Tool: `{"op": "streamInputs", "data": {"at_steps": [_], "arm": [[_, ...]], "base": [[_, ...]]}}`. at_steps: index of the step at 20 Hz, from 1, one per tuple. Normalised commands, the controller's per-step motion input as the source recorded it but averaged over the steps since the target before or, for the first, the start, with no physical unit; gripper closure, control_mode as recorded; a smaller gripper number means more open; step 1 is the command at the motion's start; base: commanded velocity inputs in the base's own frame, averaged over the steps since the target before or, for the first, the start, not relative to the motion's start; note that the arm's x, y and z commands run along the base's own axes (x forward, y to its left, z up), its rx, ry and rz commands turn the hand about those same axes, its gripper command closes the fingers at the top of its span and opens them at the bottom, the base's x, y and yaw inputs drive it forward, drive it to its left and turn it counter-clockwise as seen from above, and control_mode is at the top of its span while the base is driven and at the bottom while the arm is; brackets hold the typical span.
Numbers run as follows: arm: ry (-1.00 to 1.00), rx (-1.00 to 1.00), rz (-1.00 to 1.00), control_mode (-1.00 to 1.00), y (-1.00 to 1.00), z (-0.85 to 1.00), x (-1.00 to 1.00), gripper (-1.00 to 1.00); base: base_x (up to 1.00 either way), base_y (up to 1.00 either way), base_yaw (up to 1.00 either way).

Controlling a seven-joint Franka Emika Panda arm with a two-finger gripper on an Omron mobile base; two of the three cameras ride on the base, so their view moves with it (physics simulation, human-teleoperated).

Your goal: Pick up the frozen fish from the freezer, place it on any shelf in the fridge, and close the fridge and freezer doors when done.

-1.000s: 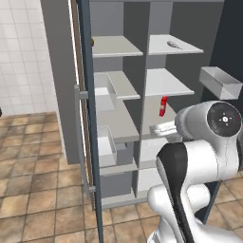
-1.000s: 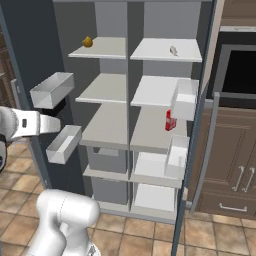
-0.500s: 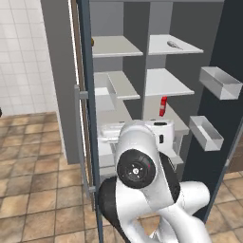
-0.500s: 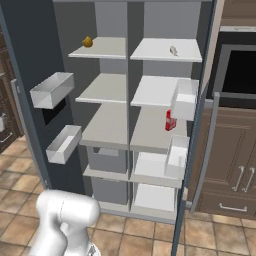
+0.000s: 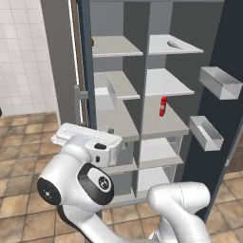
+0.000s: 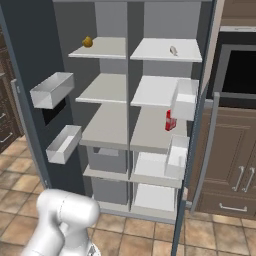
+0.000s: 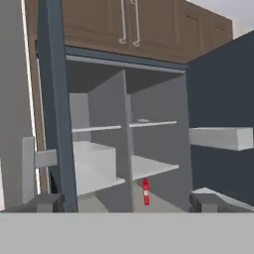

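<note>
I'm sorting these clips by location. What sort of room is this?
Most likely a rendered home kitchen: a tall two-door fridge-freezer stands open with shelves, wooden cabinets with metal handles stand beside it, and the floor is brown tile.

Matt pale grey shelves (image 6: 166,50), smooth dark blue-grey doors (image 5: 228,61), brown wooden cabinets (image 7: 129,25), rough-looking brown floor tiles (image 5: 23,161).
</note>
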Motion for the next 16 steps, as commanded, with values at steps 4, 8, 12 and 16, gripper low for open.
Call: {"op": "streamInputs", "data": {"at_steps": [4, 8, 12, 16], "arm": [[0.0, 0.0, -0.17, -1.0, 0.83, -0.07, 0.91, -1.0], [0.0, 0.0, -0.13, -1.0, 0.62, -0.09, 0.77, -1.0], [0.05, -0.03, -0.01, -1.0, 0.32, -0.37, 0.66, -1.0], [0.01, -0.01, -0.01, -1.0, 0.26, -0.33, 0.65, -1.0]], "base": [[0.0, 0.0, 0.0], [0.0, 0.0, 0.0], [0.0, 0.0, 0.0], [0.0, 0.0, 0.0]]}}
